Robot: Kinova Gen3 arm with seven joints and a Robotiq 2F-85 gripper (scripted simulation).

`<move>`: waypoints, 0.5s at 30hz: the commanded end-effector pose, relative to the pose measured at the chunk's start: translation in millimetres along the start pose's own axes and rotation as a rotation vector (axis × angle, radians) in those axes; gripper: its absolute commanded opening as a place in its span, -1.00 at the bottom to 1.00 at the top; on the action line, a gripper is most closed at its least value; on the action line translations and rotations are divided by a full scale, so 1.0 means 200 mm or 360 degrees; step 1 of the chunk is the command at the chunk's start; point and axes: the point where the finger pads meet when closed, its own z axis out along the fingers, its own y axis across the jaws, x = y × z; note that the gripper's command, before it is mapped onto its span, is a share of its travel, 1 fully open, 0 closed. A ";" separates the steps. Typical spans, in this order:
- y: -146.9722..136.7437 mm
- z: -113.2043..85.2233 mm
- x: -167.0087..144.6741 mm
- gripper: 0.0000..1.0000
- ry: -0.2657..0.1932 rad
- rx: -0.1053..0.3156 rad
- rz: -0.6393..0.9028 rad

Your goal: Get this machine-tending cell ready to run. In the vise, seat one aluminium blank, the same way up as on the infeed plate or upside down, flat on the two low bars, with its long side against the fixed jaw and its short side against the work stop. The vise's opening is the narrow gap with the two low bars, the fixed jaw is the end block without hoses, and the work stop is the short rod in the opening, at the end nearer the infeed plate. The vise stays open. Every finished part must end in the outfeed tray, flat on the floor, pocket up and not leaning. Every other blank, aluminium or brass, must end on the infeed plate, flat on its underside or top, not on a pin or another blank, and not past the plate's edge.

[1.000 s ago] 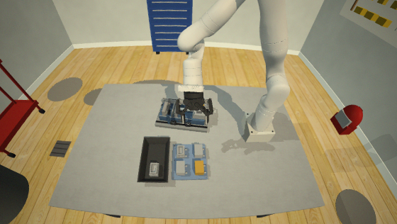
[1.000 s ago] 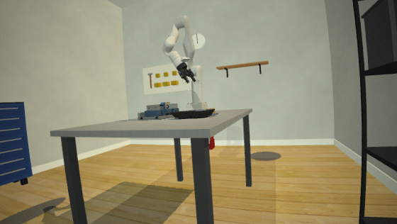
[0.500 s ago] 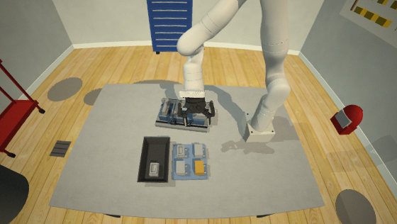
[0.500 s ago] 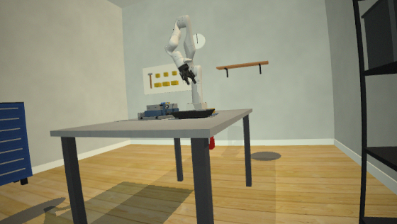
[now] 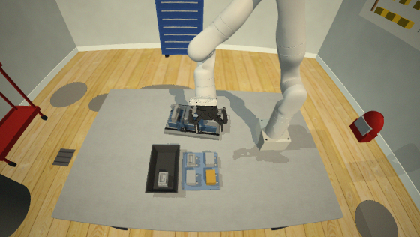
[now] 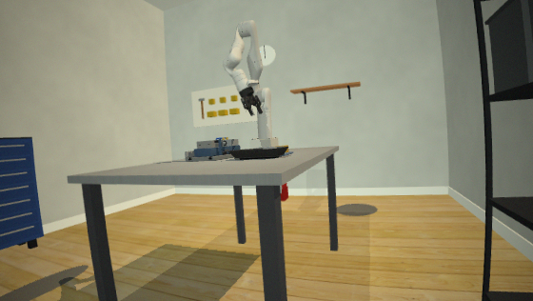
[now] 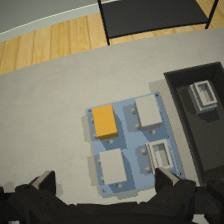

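The blue infeed plate [image 5: 201, 170] holds two aluminium blanks [image 5: 210, 158] [image 5: 192, 177], a brass blank [image 5: 211, 177] and a pocketed finished part [image 5: 193, 159]. The wrist view shows the same plate [image 7: 132, 142] with the brass blank [image 7: 105, 121], the aluminium blanks [image 7: 148, 111] [image 7: 112, 166] and the finished part [image 7: 159, 154]. Another finished part [image 5: 163, 178] lies pocket up in the black outfeed tray. My gripper [image 5: 208, 118] is open and empty, high above the blue vise [image 5: 194, 118], as the side view also shows [image 6: 250, 102]. It hides part of the vise opening.
The arm's base [image 5: 275, 140] stands on the table to the right of the vise. The outfeed tray stands just off the plate's left side. A blue drawer cabinet [image 5: 179, 24] stands behind the table and a red cart [image 5: 15, 124] at the left.
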 end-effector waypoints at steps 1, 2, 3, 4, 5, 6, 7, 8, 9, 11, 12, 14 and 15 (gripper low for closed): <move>0.00 0.00 0.01 1.00 -0.0002 0.0001 -0.0011; 0.00 0.00 0.01 1.00 -0.0002 0.0001 -0.0011; 0.00 0.00 0.01 1.00 -0.0002 0.0001 -0.0011; 0.00 0.01 -0.01 1.00 -0.0050 -0.0005 -0.0008; 0.00 0.01 -0.01 1.00 -0.0050 -0.0005 -0.0008; 0.00 0.01 -0.01 1.00 -0.0050 -0.0005 -0.0008; 0.00 0.01 -0.01 1.00 -0.0050 -0.0005 -0.0008; 0.00 0.01 -0.01 1.00 -0.0050 -0.0005 -0.0008; 0.00 0.01 -0.01 1.00 -0.0050 -0.0005 -0.0008; 0.00 0.01 -0.01 1.00 -0.0050 -0.0005 -0.0008; 0.00 0.01 -0.01 1.00 -0.0050 -0.0005 -0.0008; 0.00 0.02 -0.03 1.00 -0.0097 -0.0013 -0.0005; 0.00 0.02 -0.03 1.00 -0.0097 -0.0013 -0.0005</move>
